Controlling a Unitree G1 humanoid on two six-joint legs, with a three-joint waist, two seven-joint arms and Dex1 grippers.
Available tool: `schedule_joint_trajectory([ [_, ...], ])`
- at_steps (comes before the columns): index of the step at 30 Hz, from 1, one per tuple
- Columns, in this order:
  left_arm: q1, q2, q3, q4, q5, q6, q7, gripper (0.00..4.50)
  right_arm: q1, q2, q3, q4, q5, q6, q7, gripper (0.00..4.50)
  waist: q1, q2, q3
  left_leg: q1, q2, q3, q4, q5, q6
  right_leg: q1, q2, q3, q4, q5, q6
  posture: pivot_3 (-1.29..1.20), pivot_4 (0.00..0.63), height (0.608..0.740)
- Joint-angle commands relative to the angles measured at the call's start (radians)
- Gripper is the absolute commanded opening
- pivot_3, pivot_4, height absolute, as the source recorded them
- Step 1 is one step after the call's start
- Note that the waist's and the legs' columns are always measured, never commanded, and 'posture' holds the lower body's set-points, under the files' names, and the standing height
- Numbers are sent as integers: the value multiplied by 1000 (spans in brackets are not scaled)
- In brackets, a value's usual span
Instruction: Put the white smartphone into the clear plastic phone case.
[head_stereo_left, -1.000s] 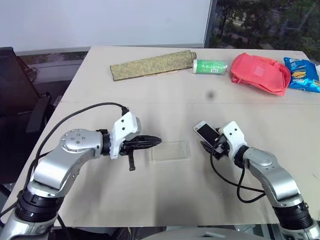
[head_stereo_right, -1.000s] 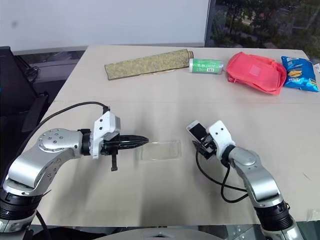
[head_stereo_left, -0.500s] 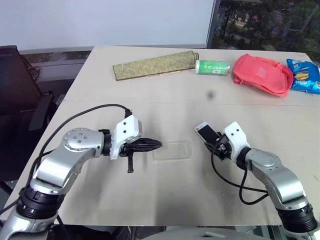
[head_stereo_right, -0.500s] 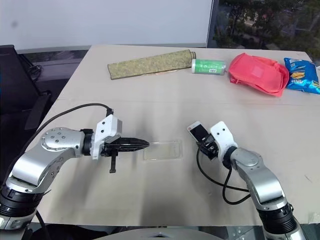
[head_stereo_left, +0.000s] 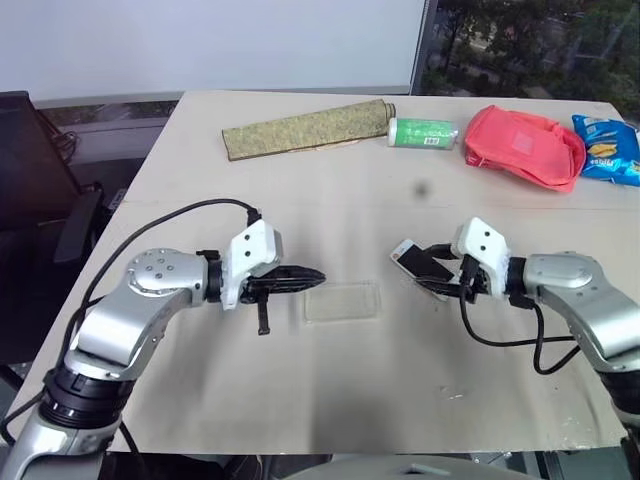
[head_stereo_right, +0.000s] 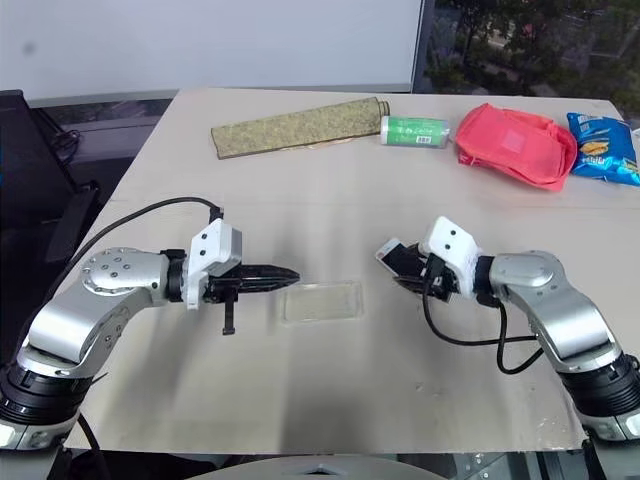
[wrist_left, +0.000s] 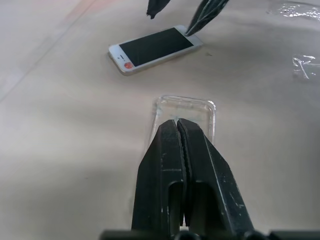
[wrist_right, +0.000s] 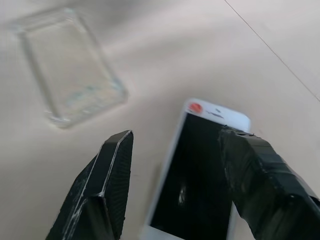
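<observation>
Left eye view: right end effector (head_stereo_left: 432, 266) open astride white smartphone (head_stereo_left: 412, 258); left end effector (head_stereo_left: 312, 277) closed, level.

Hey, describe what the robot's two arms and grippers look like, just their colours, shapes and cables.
Both arms are rounded silver-grey metal segments with dark joints, each ending in a white boxy wrist block. From each block a gripper of two black tapering fingers projects: the left gripper and the right gripper. A black cable loops from each wrist block back along its arm.
</observation>
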Motion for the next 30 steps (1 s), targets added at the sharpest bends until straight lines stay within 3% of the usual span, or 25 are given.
schedule_joint_trajectory([
  [1,2,9,42,-54,-24,21,20,0,34,47,-34,-51,-19,108,-133,3416,1,0,0,0,0,0,0,0,0,0,0,0,0,0,0,0,150,740],
  [4,11,14,46,-66,-24,31,26,0,98,117,-63,-145,-23,221,-259,4472,3,0,0,-1,0,-1,0,0,0,0,0,-1,0,0,0,0,150,740],
  [10,-25,8,19,-61,-24,44,16,0,187,189,-53,-260,-19,419,-386,4472,1,0,0,0,0,0,0,0,0,0,0,0,0,0,0,0,150,740],
  [14,-56,8,-4,-38,-15,36,-3,0,196,109,1,-247,-51,501,-402,4472,2,0,-1,1,0,0,1,0,0,1,-1,0,0,0,0,0,150,740],
  [19,-63,7,-10,-35,-15,35,-5,0,180,89,-7,-223,-41,527,-409,2859,2,-2,-2,1,0,0,1,0,0,1,-1,0,0,0,0,0,150,740],
  [30,-56,2,-11,-43,-14,34,7,0,113,145,-55,-209,-6,442,-405,2777,0,-5,-4,1,0,-1,3,0,0,2,-1,0,0,-1,3,0,150,740],
])
